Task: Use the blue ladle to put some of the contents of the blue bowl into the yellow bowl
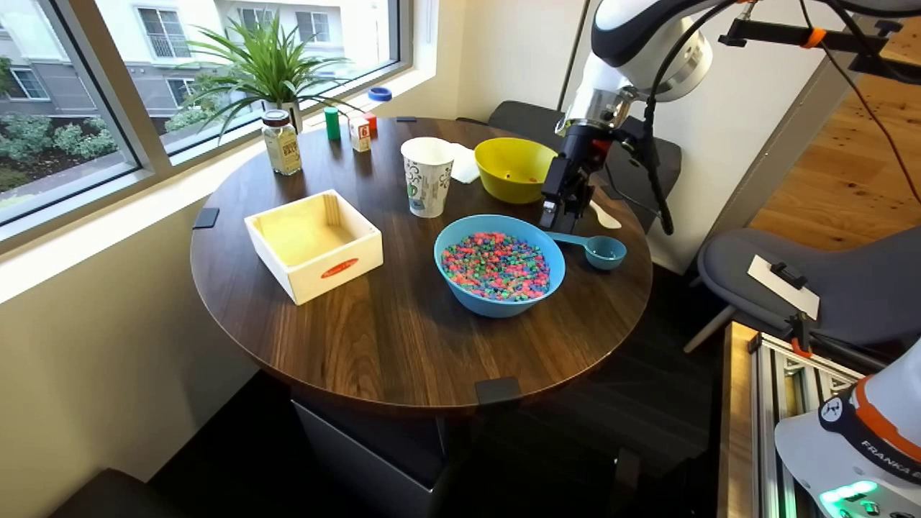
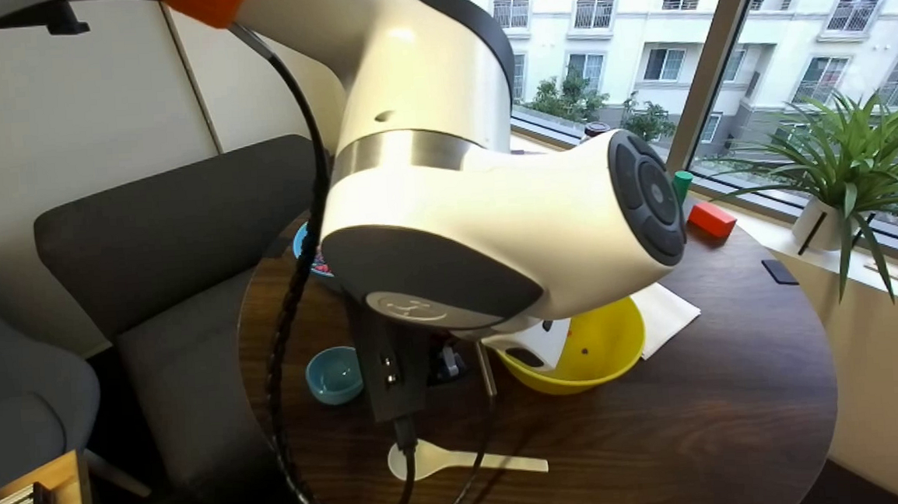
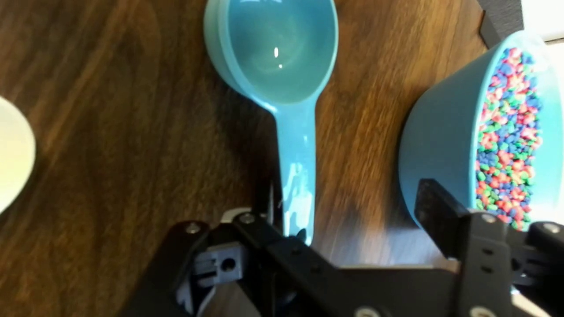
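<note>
Wrist view: A blue ladle [image 3: 295, 119] lies on a dark wood table [image 3: 132, 154], its glossy handle [image 3: 297, 176] running in between the parted jaws of a robot's gripper [image 3: 350, 198]. The jaws stand well apart, the handle close beside one of them; nothing appears held, though whether that jaw touches the handle cannot be told. The ladle looks like thin, stiff plastic, light and hard to damage, with a shine that suggests a slick surface. Partway along the handle, squeezed from its two long edges, seems the best hold; one at the very end might let a loaded ladle droop or twist.

In an exterior view, the ladle rests just beside a blue bowl [image 1: 496, 309] of small colored bits [image 1: 496, 266], a yellow bowl [image 1: 508, 190] set farther back. The bits look dry and loose, likely to spill if the ladle tilts.

In an exterior view, the arm [image 2: 446, 205] blocks the handle from sight; the round scoop [image 2: 335, 376] shows, facing up, near a pale spoon [image 2: 430, 459].
</note>
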